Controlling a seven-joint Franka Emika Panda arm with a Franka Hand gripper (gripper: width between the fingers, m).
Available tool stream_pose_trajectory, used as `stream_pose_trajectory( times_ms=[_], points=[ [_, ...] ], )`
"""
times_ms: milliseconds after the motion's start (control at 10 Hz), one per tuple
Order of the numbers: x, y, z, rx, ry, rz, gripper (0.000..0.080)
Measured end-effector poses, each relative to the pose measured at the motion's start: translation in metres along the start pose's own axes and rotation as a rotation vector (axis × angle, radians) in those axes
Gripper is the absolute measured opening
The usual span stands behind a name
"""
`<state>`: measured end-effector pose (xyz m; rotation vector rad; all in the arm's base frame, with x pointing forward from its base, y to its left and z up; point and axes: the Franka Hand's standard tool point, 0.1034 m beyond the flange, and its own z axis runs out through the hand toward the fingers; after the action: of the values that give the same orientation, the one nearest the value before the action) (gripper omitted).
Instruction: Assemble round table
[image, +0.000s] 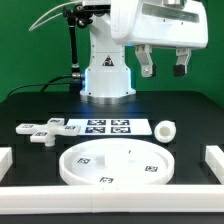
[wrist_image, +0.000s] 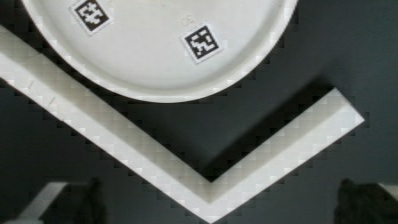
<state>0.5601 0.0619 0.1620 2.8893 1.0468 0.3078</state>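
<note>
The large rimmed round disc (image: 117, 164) lies flat on the black table near the front, with small tags on it. It also shows in the wrist view (wrist_image: 151, 50). The short cylindrical leg (image: 165, 130) lies behind it toward the exterior view's right. The cross-shaped base piece (image: 43, 130) lies toward the exterior view's left. My gripper (image: 163, 68) hangs high above the table, well above the leg, open and empty. In the wrist view its dark fingertips (wrist_image: 61, 200) stand wide apart with nothing between them.
The marker board (image: 108, 127) lies flat between the base piece and the leg. White border rails run along the front (image: 110, 201) and both sides (image: 213, 162); their corner shows in the wrist view (wrist_image: 214, 195). The robot's base (image: 106, 75) stands at the back.
</note>
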Motion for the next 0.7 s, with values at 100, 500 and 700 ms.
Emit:
stream_pose_trajectory(
  times_ms=[100,500,700],
  points=[
    [0.000,0.000,0.000,0.000,0.000,0.000,0.0649],
    [-0.004,0.003,0.002,0.004,-0.004,-0.025,0.0649],
    [-0.041,0.026,0.022,0.041,-0.029,-0.077,0.0649]
  ],
)
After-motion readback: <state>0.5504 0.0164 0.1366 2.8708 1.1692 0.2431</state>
